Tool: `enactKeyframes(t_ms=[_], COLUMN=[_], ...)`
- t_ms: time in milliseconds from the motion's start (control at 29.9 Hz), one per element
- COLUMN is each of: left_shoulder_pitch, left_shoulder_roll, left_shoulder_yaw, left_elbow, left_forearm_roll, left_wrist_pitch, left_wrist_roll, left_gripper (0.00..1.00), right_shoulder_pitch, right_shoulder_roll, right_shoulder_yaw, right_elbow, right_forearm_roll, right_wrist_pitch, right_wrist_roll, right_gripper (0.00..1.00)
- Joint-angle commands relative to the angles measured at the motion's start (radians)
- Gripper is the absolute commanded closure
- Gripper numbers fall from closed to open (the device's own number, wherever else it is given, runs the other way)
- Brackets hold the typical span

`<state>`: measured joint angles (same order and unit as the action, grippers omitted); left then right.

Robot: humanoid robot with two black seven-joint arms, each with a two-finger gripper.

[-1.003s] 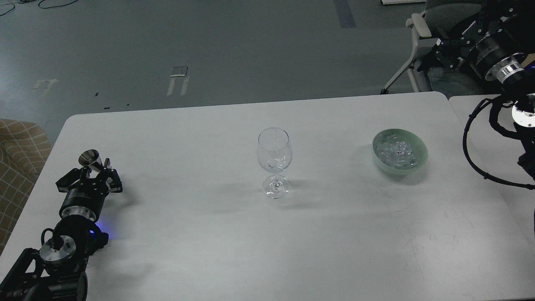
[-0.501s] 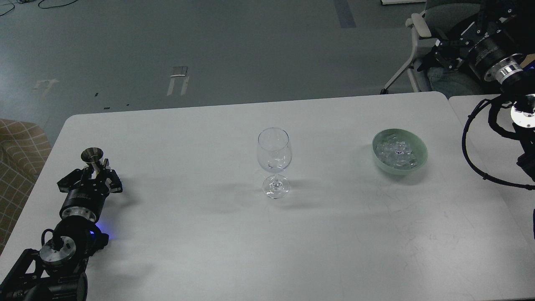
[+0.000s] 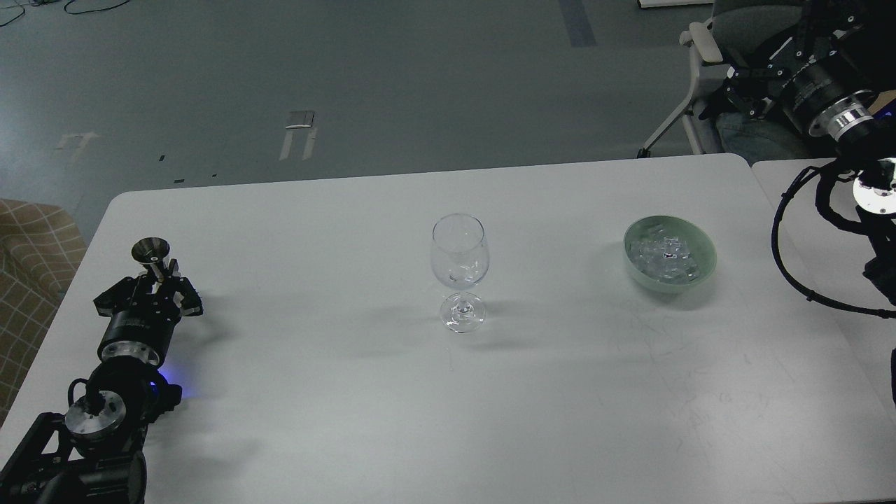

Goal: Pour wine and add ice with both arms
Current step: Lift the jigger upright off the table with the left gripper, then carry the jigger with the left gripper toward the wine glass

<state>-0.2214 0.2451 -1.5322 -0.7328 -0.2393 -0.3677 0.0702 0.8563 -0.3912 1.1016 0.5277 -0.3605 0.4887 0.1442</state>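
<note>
On the white table [image 3: 294, 420] a wine glass [image 3: 459, 269] stands upright near the middle, and as far as I can tell its bowl is empty: no wine colour, no cubes. Well to its right sits a pale green bowl [image 3: 670, 252] with the ice [image 3: 665, 253] heaped inside, apparently untouched.

At the left edge of the table, the left gripper [image 3: 159, 276] is clamped on the narrow waist of a small metal measuring cup [image 3: 152, 253], which it holds upright, well apart from the glass. Whether the cup holds any liquid I cannot tell.

At the top right, the right gripper [image 3: 742, 77] hangs beyond the table edge, in front of a chair [image 3: 693, 84]; it is dark and cluttered, so I cannot tell how its fingers are set, and nothing is visibly in it.

My judgement: the task is at an early stage. The pouring into the glass is not yet done, and the ice step is not yet begun, so both main steps remain.
</note>
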Motion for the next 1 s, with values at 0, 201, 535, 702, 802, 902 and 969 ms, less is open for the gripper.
enactKeyframes(t_ms=[0,201,535,702,802,902,969], left_shoulder_pitch=[-0.015,-0.033,-0.038,-0.041,-0.042,-0.046,-0.047], left_shoulder_roll=[0.000,0.002,0.002,0.003,0.005,0.005,0.005], left_shoulder_yaw=[0.003,0.010,0.012,0.014,0.014,0.014,0.020], left_elbow=[-0.008,-0.014,-0.033,-0.033,-0.033,-0.033,-0.036], left_forearm_roll=[0.000,0.000,0.005,0.009,0.011,0.012,0.012], left_wrist_pitch=[0.001,0.001,-0.017,-0.050,-0.050,-0.050,-0.048], left_wrist_roll=[0.003,0.008,0.002,-0.012,-0.027,-0.041,-0.038], left_gripper=[0.82,0.90,0.98,1.00,1.00,1.00,1.00], right_shoulder_pitch=[0.001,0.001,0.001,0.001,0.001,0.001,0.001], right_shoulder_roll=[0.002,0.000,0.000,0.000,0.000,0.000,0.000], right_shoulder_yaw=[0.000,0.000,0.000,0.001,0.001,0.001,0.001], right_elbow=[0.000,0.000,0.000,0.000,0.000,0.000,0.000], right_forearm_roll=[0.000,0.000,0.000,0.000,0.000,0.000,0.000], right_wrist_pitch=[0.000,0.000,0.000,0.000,0.000,0.000,0.000], right_wrist_roll=[0.000,0.000,0.000,0.000,0.000,0.000,0.000], right_gripper=[0.00,0.00,0.00,0.00,0.00,0.00,0.00])
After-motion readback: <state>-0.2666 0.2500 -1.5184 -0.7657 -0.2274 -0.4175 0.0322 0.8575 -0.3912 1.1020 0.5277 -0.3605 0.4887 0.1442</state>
